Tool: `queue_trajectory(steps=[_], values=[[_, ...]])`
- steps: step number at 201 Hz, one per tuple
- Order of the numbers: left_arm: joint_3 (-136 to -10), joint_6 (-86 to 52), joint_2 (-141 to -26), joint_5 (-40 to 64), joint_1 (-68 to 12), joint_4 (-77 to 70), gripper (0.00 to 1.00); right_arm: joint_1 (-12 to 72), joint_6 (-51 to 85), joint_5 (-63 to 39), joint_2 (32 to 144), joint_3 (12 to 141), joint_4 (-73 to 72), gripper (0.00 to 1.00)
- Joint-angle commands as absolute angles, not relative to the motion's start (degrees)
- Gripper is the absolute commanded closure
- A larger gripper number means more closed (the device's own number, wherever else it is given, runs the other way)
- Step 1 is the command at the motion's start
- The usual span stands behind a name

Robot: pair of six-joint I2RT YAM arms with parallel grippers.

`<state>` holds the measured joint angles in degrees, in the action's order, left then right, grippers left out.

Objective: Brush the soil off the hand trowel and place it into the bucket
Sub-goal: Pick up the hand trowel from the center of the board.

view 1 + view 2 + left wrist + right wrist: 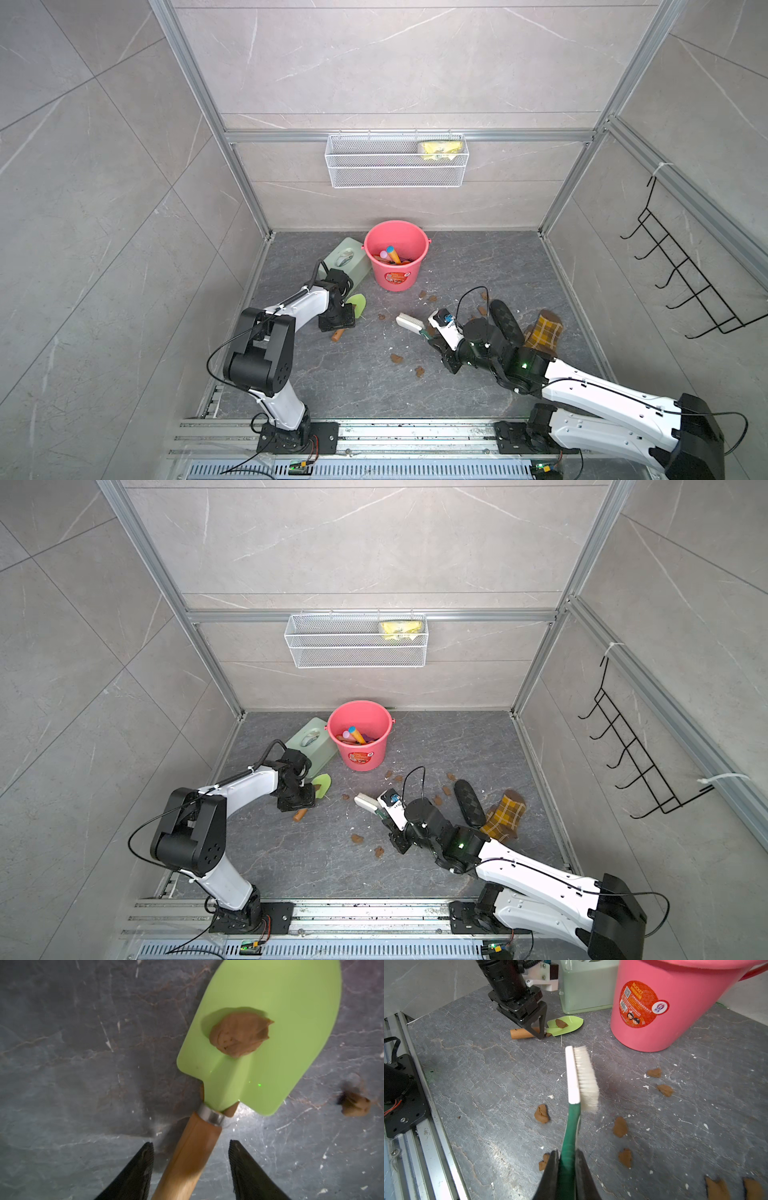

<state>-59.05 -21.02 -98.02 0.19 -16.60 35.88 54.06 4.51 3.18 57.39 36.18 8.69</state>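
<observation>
The hand trowel (270, 1022) lies flat on the dark stone floor, with a lime-green blade (356, 300) and a wooden handle (193, 1157). One brown lump of soil (239, 1034) sits on the blade (566, 1024). My left gripper (191, 1142) straddles the handle, open, with a gap on each side. My right gripper (565, 1153) is shut on the green handle of a white-bristled brush (583, 1078), held above the floor to the right of the trowel (409, 322). The coral-pink bucket (382, 274) stands upright behind them, with several toys inside.
A sage-green tissue box (345, 259) stands just left of the bucket, behind my left arm. Loose soil lumps (396, 357) dot the floor. A black case (505, 322) and plaid cloth (542, 332) lie right. A wire basket (397, 160) hangs on the back wall.
</observation>
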Motion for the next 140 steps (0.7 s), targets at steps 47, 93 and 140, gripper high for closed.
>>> queue_trajectory(steps=[47,93,140], values=[[-55.72,-21.49,-96.33,7.49,-16.44,32.51,0.43,53.47,5.36,3.27,58.42,35.67,6.97,1.0],[-50.09,-23.51,-93.49,11.13,-16.46,28.47,0.56,53.35,5.38,2.83,60.18,36.21,6.73,1.0],[-47.92,-24.9,-93.37,9.8,-16.44,26.72,0.61,53.26,5.5,2.55,60.91,36.69,6.66,1.0]])
